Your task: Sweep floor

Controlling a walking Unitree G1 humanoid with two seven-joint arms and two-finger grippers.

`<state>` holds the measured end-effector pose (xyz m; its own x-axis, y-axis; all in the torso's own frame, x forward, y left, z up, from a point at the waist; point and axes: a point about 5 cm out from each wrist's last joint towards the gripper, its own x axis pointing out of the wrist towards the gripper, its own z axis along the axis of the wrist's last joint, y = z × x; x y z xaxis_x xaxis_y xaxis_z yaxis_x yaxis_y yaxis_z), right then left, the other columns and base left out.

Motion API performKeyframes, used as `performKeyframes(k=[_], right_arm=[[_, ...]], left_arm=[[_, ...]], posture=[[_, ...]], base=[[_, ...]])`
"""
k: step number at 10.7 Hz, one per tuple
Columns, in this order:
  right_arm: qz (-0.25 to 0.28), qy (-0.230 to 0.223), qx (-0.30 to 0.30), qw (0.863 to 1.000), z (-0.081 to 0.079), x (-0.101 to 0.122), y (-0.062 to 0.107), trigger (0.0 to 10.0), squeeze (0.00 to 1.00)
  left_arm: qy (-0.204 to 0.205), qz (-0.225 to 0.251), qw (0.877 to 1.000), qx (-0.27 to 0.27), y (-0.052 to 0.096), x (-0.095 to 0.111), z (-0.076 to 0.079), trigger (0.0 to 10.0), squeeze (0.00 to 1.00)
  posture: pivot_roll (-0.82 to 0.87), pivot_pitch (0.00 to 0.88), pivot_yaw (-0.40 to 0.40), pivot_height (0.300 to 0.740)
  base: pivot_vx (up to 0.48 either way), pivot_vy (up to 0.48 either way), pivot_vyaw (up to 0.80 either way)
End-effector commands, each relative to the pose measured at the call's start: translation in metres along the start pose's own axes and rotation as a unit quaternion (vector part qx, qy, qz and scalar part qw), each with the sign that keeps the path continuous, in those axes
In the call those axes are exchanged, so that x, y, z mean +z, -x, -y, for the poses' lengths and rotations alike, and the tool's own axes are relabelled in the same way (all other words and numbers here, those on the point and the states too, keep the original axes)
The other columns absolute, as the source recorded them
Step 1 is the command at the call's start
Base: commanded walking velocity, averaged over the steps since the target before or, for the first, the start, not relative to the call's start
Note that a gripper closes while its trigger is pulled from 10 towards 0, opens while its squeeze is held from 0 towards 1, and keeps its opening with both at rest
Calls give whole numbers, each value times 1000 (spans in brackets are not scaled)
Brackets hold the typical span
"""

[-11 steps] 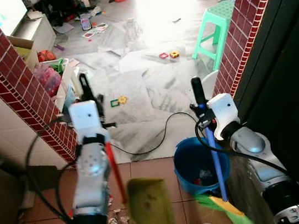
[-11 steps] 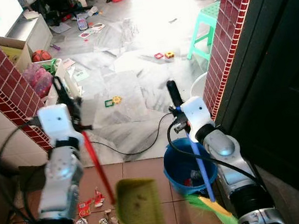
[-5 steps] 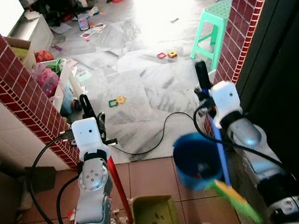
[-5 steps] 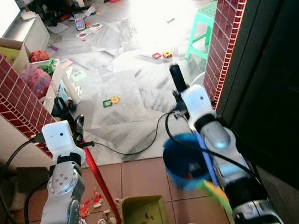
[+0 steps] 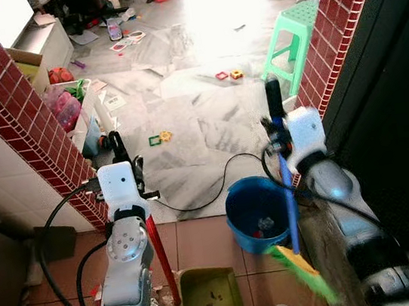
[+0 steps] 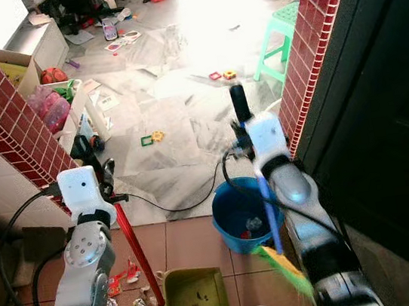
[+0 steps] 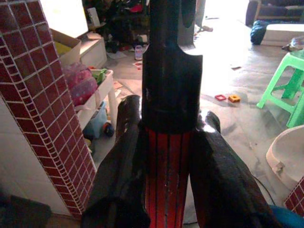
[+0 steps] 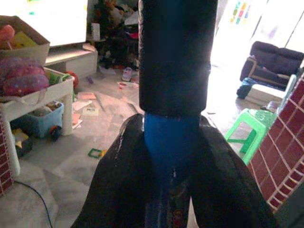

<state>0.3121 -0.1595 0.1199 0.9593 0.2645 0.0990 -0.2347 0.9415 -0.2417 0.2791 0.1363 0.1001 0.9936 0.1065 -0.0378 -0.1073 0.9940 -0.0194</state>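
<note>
Your left tool (image 5: pixel 121 145) is clamped around the red handle of a yellow-green dustpan (image 5: pixel 208 301), which sits on the terracotta floor (image 5: pixel 201 237) near your feet. Your right tool (image 5: pixel 275 112) grips the blue handle of a broom (image 5: pixel 289 194) whose green bristles rest just beside a blue bucket (image 5: pixel 255 214). Crumpled litter (image 6: pixel 123 280) lies left of the dustpan. A black cable (image 5: pixel 217 189) runs just behind the bucket. Swing the broom wide and you may tip the bucket or snag that cable.
</note>
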Motion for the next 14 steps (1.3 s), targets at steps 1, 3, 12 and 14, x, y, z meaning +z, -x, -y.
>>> performKeyframes(k=[1,3,12,14], right_arm=[[19,6,2,1000,1,9,1,10000,0],[-12,-52,-19,998,-9,-1,13,10000,0],[-43,-142,-64,987,-14,-7,2,10000,0],[-44,-130,-62,989,-13,-6,-1,10000,0]], left_arm=[[2,16,1000,1,1,9,-2,10000,0],[7,21,1000,5,4,13,-7,10000,0],[15,61,998,-21,-2,32,-2,10000,0],[8,65,997,-46,-2,34,11,10000,0]], posture=[[-58,0,30,740],[-55,11,31,740],[-41,0,14,740],[-39,0,6,740]], base=[[0,0,0],[0,0,0],[0,307,0],[0,480,0]])
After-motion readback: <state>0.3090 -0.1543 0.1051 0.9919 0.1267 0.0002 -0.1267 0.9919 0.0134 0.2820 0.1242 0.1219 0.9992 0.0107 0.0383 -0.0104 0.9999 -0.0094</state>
